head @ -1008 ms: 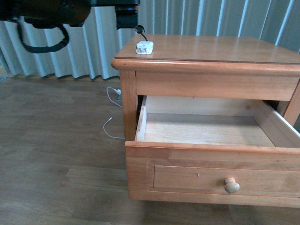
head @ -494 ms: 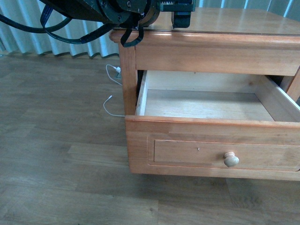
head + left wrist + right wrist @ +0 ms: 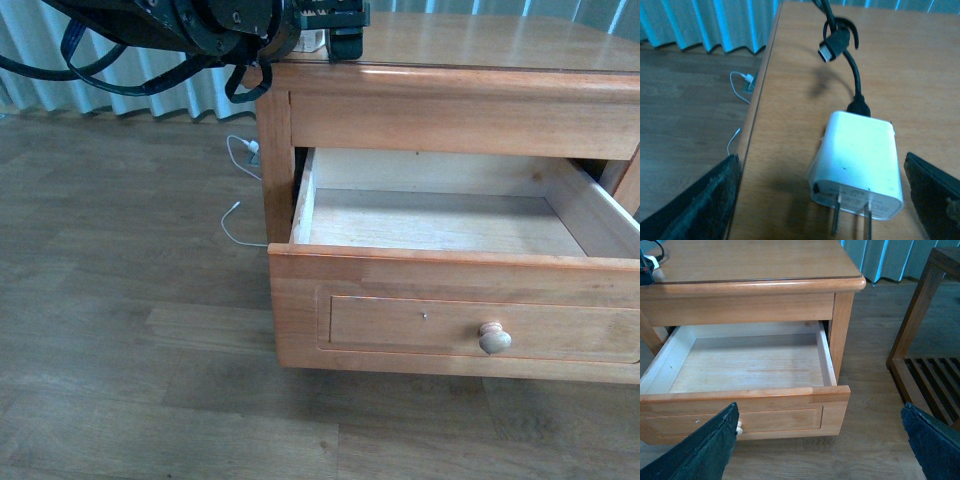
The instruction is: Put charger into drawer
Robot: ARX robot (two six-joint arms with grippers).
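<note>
Left arm has swung in from the upper left within the last second. We now find the left tool (image 3: 820, 160) over the cabinet top (image 3: 920, 60), jaws wide, one finger to each side of the charger (image 3: 857, 165). No contact yet. Charger lies flat near the cabinet's edge, prongs toward the wrist camera, black cable (image 3: 852, 65) looped behind. Drawer (image 3: 450, 270) pulled out, nothing in it. Right tool (image 3: 820, 412) wide, empty, hovering before the drawer. We judge: approach done, closing and lifting remain.

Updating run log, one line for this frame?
left gripper open around charger, on cabinet top | drawer open, empty | right gripper open
</note>
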